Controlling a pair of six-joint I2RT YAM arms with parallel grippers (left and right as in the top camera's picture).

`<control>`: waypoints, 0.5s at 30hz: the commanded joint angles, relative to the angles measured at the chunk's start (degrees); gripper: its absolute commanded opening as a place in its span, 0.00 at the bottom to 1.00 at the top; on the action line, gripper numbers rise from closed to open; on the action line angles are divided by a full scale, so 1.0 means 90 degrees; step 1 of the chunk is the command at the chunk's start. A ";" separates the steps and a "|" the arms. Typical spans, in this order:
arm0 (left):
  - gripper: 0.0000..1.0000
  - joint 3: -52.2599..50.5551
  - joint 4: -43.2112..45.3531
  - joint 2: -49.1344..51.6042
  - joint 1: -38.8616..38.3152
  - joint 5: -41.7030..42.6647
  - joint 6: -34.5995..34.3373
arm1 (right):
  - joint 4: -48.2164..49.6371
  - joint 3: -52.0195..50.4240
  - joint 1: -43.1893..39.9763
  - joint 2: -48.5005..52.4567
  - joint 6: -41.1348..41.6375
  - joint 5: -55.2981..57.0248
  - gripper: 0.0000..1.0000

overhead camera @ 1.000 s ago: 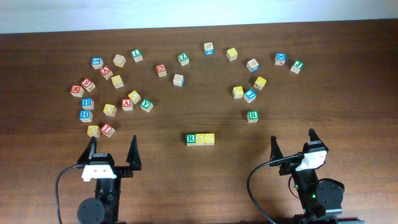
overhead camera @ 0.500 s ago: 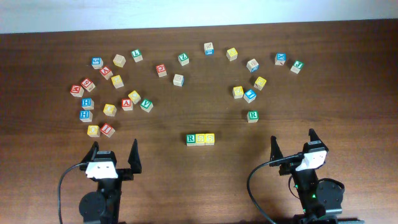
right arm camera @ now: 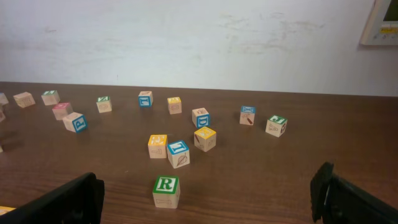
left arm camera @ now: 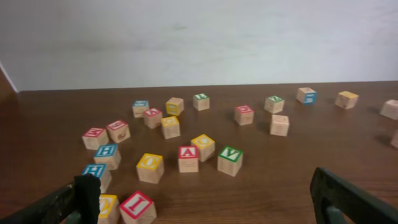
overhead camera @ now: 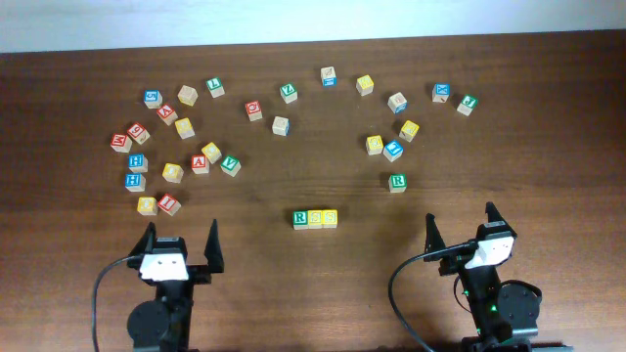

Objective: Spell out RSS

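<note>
Ahead of both tools, in the gap between them, three cubes sit in a touching row on the desk [overhead camera: 293,288]. The green R cube [overhead camera: 300,218] is nearest the left tool [overhead camera: 180,231], then comes the middle yellow cube [overhead camera: 315,218], then the end yellow cube [overhead camera: 330,217] nearest the right tool [overhead camera: 460,217]. The letters on the yellow faces are too small to read. Each tool has its fingers spread wide apart with nothing between them, and neither touches a cube. Ahead and a little left of the right tool lies a second green R cube [overhead camera: 397,182], on its own. Farther ahead of the left tool is a loose scatter of lettered cubes [overhead camera: 201,164], and a smaller cluster [overhead camera: 392,151] lies farther ahead of the right tool.
</note>
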 commanded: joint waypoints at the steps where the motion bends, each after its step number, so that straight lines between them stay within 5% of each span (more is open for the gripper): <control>1: 0.99 -0.0029 -0.0036 -0.0049 -0.0070 -0.0255 -0.0194 | -0.0027 -0.0046 0.0036 -0.0066 0.0032 0.0053 0.98; 15: 0.99 -0.0029 -0.0046 -0.0049 0.0233 -0.0248 -0.0425 | -0.0027 -0.0046 0.0036 -0.0066 0.0032 0.0053 0.98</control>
